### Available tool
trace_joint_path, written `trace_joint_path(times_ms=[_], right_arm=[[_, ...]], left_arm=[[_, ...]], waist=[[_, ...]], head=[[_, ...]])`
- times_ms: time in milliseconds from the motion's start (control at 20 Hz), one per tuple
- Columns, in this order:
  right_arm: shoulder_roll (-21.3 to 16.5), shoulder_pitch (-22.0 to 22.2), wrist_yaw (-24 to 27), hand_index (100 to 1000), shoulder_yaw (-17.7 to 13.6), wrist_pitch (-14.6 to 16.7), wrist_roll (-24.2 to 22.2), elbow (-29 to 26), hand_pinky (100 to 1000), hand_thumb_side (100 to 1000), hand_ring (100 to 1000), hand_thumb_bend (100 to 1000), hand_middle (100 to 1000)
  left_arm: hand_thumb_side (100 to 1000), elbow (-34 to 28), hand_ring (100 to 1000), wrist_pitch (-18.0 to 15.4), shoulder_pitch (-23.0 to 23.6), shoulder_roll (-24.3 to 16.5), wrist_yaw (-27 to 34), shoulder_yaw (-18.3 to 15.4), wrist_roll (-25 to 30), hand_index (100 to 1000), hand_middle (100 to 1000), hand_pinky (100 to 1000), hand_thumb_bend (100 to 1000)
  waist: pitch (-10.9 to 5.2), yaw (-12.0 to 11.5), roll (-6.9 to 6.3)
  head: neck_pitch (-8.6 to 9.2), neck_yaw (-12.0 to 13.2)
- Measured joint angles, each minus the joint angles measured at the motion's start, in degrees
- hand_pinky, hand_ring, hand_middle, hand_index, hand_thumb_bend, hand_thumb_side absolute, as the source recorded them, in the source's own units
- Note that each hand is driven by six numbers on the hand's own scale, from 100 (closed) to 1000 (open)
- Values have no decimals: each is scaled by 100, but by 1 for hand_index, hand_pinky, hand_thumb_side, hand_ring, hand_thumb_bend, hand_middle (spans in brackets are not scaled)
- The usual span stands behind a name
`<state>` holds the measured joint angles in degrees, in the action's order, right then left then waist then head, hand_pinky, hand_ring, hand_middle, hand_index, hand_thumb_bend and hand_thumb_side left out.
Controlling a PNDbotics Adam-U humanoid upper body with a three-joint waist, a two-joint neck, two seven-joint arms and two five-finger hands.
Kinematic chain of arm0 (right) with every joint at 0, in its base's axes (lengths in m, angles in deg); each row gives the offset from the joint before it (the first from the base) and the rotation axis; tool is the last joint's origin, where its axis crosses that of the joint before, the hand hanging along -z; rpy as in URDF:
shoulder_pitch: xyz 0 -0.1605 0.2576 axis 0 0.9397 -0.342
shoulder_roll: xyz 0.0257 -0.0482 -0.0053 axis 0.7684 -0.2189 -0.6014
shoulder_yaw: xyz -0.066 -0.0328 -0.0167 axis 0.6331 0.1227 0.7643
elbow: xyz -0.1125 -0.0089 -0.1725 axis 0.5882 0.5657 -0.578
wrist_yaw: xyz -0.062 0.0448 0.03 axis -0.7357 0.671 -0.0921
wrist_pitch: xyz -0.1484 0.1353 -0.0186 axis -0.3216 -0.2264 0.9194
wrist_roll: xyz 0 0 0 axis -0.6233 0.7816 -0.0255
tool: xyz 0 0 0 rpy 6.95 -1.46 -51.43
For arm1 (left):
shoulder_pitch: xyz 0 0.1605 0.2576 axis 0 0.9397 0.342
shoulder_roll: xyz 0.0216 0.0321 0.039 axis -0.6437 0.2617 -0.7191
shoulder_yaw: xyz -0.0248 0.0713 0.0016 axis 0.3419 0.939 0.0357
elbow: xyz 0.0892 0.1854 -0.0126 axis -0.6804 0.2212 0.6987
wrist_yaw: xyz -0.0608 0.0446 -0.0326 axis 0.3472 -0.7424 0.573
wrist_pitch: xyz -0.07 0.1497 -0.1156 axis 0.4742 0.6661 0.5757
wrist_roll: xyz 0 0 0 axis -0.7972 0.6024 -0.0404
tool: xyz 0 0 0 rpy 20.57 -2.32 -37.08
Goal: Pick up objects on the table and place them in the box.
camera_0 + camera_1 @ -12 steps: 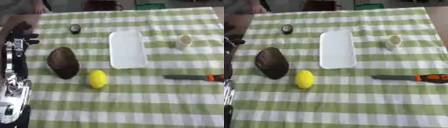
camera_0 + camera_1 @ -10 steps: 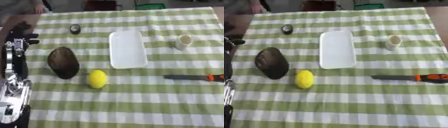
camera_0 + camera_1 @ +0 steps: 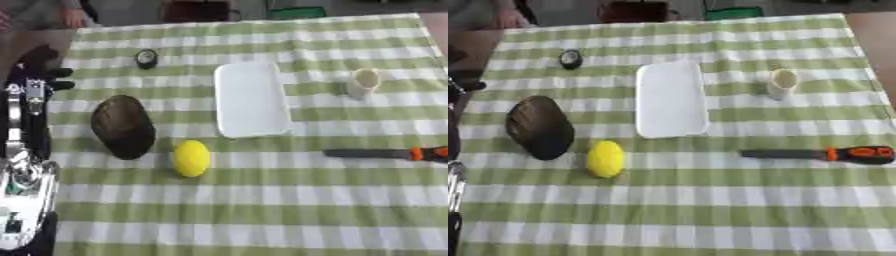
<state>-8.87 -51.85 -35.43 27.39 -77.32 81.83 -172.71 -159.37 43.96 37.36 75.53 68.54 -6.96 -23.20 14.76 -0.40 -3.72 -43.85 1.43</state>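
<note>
In the left eye view, the tabletop, covered by a green and white checked cloth, carries everything the task names. A shallow white tray, standing in for the box, lies lengthwise near the centre, with bare cloth around it so either arm could approach. A dark brown oval object rests to its left, and a yellow lemon sits just below and right of that, near the tray's lower left corner but apart from it. A small round black thing lies further back, to the tray's upper left. A pale cup stands upright to the tray's right. A knife with a dark blade and orange handle lies flat toward the right edge, handle pointing outward. The left arm runs up the left edge, and the left hand shows as a dark shape by the cloth's border, touching nothing; its fingers are spread open. It appears parked clear of the objects, so no pick seems begun.

The right eye view shows the same layout shifted leftward, with the knife's handle fully in frame. The tray is empty, and all five objects lie outside it. The right hand shows in neither view. The lemon and the brown object look the nearest picks for the left arm.
</note>
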Motion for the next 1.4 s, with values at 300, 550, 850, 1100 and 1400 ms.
trace_joint_path(times_ms=[300,550,850,1100,1400], right_arm=[[0,0,-1,817,-2,-2,3,-1,578,720,679,432,722],[0,1,-4,819,-2,-2,5,-1,578,721,680,435,723],[0,4,-7,821,-3,-4,4,-2,580,723,680,436,724],[0,4,-7,822,-3,-17,-13,-2,581,724,678,435,724],[0,3,-7,822,-3,-15,-18,-2,581,725,677,434,725]], left_arm=[[890,-16,679,20,-1,0,-32,0,15,853,764,645,633],[790,-17,734,126,-16,-36,-272,0,140,893,811,694,852],[715,-155,806,714,-213,-536,-2075,41,1273,950,859,775,964],[690,-138,798,1048,-555,-900,-3661,290,2353,937,840,769,989],[620,124,756,1128,-817,-973,-4665,556,3304,918,816,730,972]], waist=[[-19,2,0],[-21,4,0],[-54,6,-6],[-57,67,-4],[-58,101,8]], head=[[3,-2],[3,-2],[3,-4],[3,-4],[4,4]])
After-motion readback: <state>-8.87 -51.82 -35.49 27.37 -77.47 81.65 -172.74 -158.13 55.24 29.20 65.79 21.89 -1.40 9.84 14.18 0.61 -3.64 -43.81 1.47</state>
